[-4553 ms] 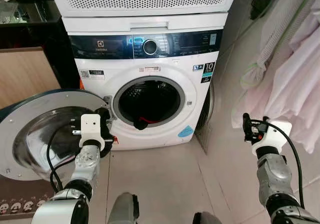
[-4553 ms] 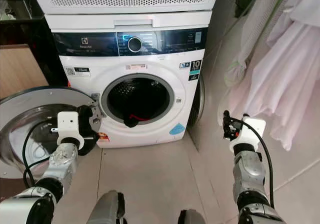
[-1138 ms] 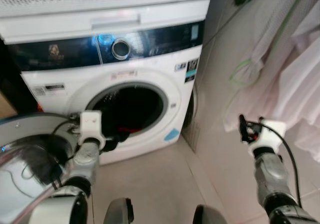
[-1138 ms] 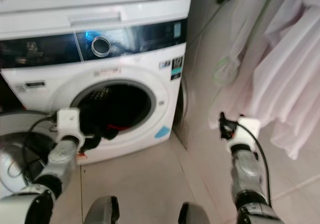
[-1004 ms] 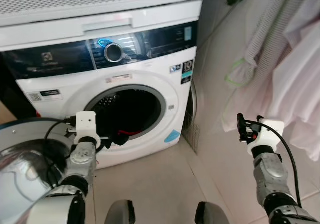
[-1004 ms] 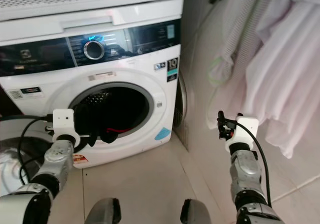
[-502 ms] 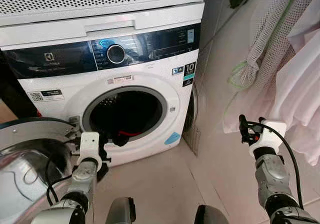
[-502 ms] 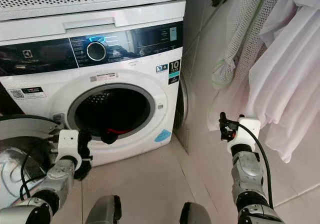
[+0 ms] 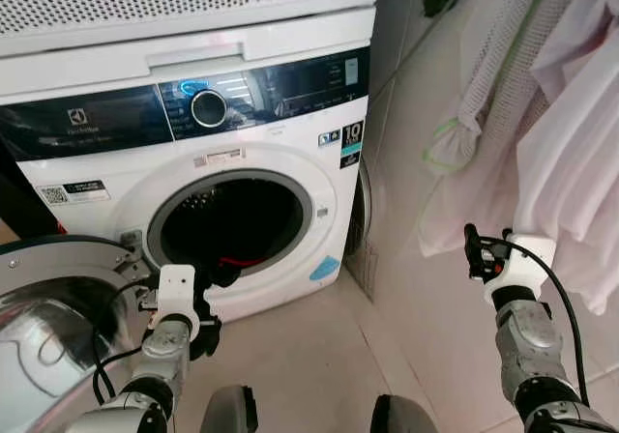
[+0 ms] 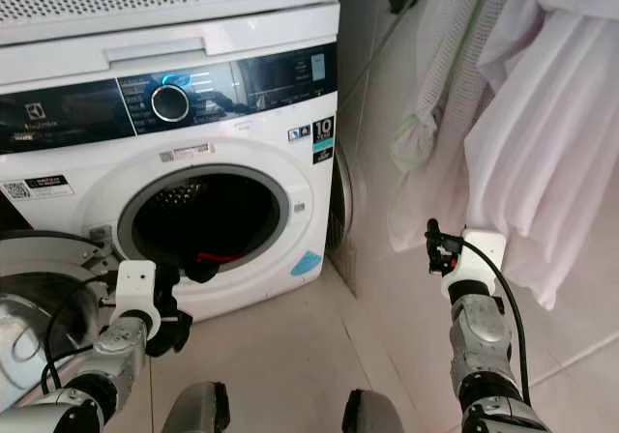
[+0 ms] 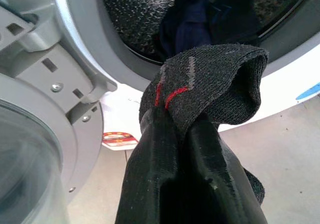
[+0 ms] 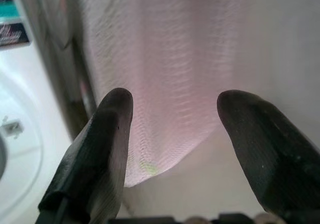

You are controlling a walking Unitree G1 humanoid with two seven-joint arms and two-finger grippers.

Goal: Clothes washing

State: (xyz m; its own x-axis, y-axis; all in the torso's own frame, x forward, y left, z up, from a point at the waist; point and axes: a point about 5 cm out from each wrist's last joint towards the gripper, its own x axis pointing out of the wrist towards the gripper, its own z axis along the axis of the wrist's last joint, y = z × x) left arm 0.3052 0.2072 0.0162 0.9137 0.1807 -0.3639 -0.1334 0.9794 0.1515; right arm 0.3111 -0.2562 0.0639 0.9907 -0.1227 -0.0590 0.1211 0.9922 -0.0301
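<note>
From the left eye, the white front-loading washing machine [image 9: 232, 162] sits a little further toward ten o'clock than it did half a second ago, a shift of the whole picture, so the camera has moved. Its round door [image 9: 58, 327] hangs swung open at eight o'clock, cut off by the frame edge, and dark laundry [image 9: 227, 264] with a red streak lies at the lower lip of the drum opening. The left gripper [image 9: 200, 309] sits just below and in front of that lip, about as low as half a second ago and lower than a second ago; what it grips is hard to make out here. The right gripper [image 9: 476, 252] is raised at four o'clock, well apart from the machine, in front of pale pink hanging clothes [image 9: 571, 153] and a mesh bag [image 9: 484, 85]. The right eye repeats the scene, the machine nearer the nine o'clock edge. In the left wrist view the fingers [image 11: 165, 174] are clamped tight on a dark sock [image 11: 210, 86] with red stitching, held just outside the drum, where navy garments [image 11: 200, 19] lie; the sock's lower end is hidden behind the fingers. In the right wrist view the fingers [image 12: 100, 154] stand spread wide, holding nothing, with blurred pink fabric beyond.
</note>
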